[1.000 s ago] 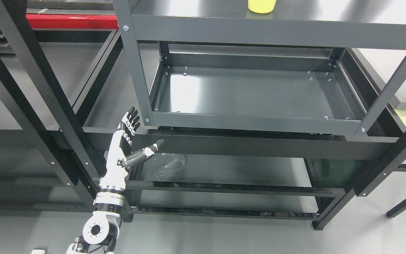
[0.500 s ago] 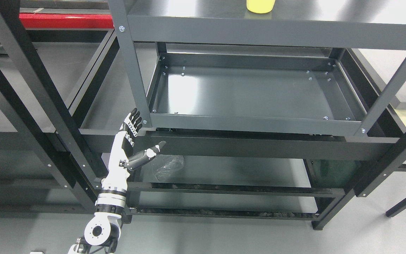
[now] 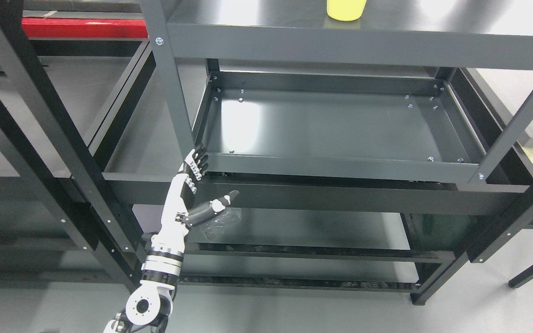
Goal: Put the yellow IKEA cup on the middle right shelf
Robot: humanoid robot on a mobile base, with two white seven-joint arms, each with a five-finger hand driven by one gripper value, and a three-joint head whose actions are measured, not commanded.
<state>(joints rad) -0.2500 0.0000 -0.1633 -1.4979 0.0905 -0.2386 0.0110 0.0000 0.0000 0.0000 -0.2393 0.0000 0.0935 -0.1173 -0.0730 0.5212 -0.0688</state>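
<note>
Left hand (image 3: 188,196) shifted right; upright, fingers extended, thumb out.

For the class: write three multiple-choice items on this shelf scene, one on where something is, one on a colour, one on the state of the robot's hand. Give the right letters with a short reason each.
1. Where does the cup stand?
A. on the top shelf of the grey rack
B. on the floor
C. in the robot's hand

2. What colour is the cup?
A. red
B. yellow
C. blue

3. How is the left hand?
A. shut on the cup
B. curled into a fist
C. open, fingers extended and thumb out to the side, holding nothing

Key: 1 A, the cup sits on the top shelf at the upper edge of the head view, far from the hand. 2 B, its visible lower part is plain yellow. 3 C, the fingers point up by the front left corner of the tray shelf, with nothing between them and the thumb.
</note>
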